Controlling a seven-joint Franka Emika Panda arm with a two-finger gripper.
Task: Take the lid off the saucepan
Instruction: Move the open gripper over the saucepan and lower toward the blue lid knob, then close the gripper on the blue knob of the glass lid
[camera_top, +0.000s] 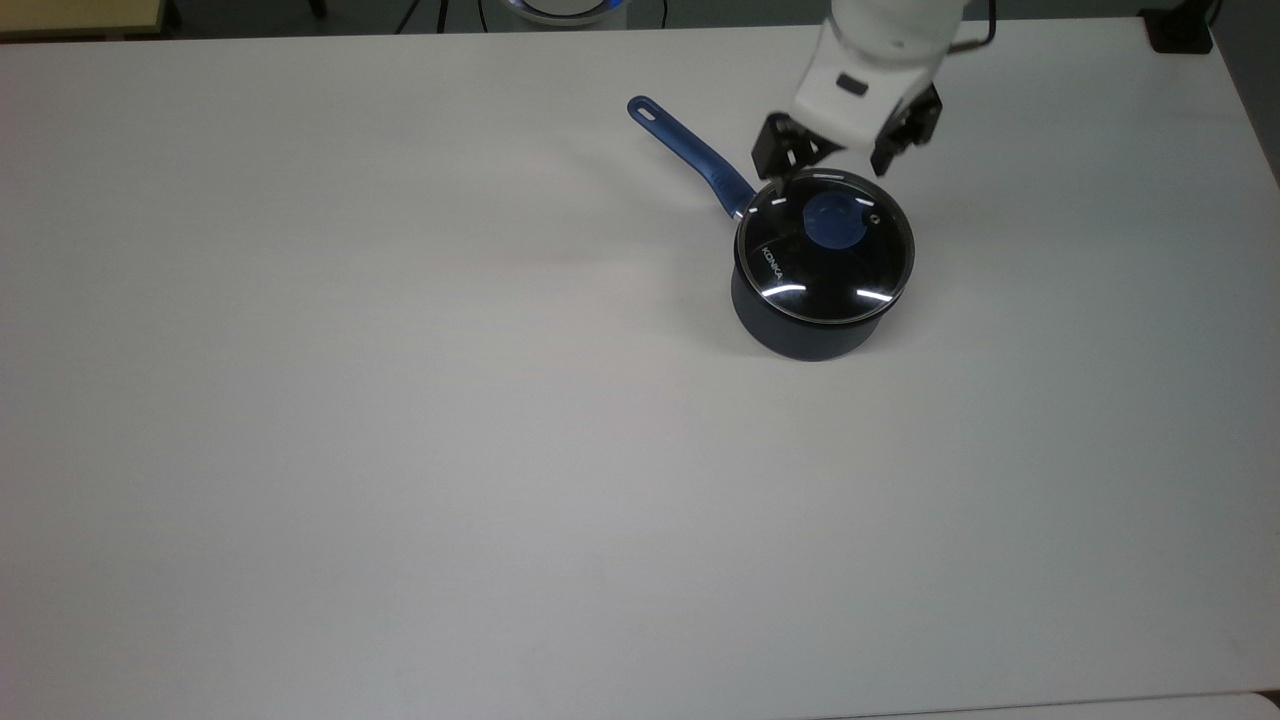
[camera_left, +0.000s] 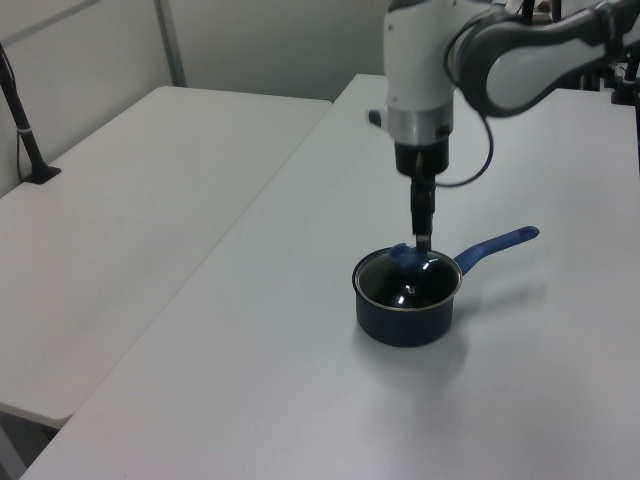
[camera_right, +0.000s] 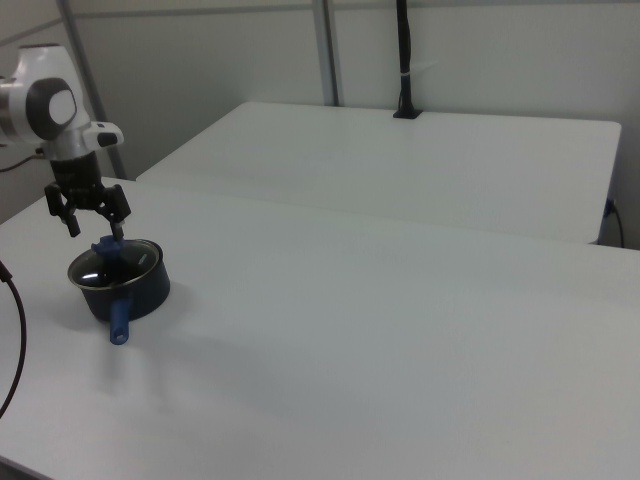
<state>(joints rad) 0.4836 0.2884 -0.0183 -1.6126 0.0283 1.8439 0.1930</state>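
On the white table (camera_top: 400, 400), lidded saucepan (camera_top: 800, 325) (lid (camera_top: 790, 270) seated), tool (camera_top: 832, 172) spread wide above.

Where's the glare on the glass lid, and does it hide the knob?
Top view: short white streaks ring the lid near its rim, and the knob stays clear. Left view: one bright glint on the glass, knob partly behind the hand. Right view: a faint highlight.

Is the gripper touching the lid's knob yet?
Not yet. In the right view the open gripper hangs just above the knob, with one fingertip close to it. The left view shows a fingertip overlapping the knob; the top view shows a plain gap.
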